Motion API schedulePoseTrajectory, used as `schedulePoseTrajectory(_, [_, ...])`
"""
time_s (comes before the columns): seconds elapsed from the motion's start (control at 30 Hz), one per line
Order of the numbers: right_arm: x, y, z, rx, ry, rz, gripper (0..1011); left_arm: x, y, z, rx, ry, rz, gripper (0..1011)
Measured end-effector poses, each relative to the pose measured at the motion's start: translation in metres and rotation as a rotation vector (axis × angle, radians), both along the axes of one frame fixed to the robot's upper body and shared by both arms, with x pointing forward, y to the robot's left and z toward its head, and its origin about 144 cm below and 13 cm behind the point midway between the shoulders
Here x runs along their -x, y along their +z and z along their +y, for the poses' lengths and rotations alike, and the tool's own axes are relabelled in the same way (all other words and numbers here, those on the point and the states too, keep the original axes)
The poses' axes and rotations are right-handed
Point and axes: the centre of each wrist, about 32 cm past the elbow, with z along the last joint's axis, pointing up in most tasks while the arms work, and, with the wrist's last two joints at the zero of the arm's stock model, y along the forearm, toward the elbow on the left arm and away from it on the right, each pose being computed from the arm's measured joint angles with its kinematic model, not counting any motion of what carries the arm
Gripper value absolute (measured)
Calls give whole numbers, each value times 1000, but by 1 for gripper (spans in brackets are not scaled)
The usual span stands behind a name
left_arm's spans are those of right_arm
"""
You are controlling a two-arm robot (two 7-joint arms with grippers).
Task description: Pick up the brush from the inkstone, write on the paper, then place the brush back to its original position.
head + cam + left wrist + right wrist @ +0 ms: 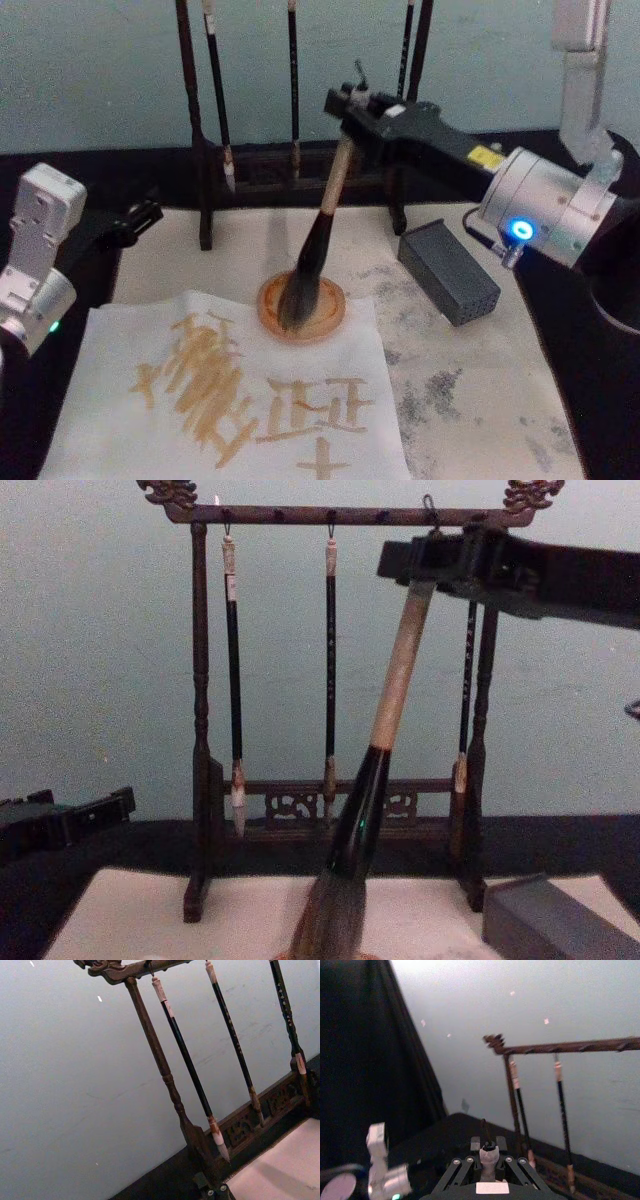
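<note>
a brush rack (pixel 205 200) stands at the back of the counter with three thin brushes (pixel 293 90) hanging in it. before it, mid-counter, sits the inkstone (pixel 335 300), at the far edge of the paper (pixel 110 350), which lies front-left on a wider underlay sheet (pixel 480 400). the brush (pixel 318 235) leans with its tuft in the inkstone and its top in the right claw (pixel 352 105). a block (pixel 450 272) lies right of the inkstone. the left claw (pixel 140 215) is at the counter's left edge.

The right arm (pixel 540 205) entered the head view from 3 o'clock and stretched toward 10 o'clock, with a blue light glowing at its wrist. The right claw (pixel 350 100) was clamped on the top of the brush (pixel 322 225). The left arm (pixel 40 245) sat parked at 9 o'clock, with the left claw (pixel 148 213) pointing toward 2 o'clock.
</note>
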Motion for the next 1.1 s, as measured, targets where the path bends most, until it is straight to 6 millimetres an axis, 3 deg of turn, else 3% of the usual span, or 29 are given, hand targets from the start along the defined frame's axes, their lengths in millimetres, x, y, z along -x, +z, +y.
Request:
schedulePoseTrajectory(0.6, [26, -19, 15, 112, 148, -54, 180, 0, 0, 0, 0, 0, 0, 1002])
schedulePoseTrajectory(1.1, [31, -40, 23, 98, 157, -23, 180, 0, 0, 0, 0, 0, 0, 1000])
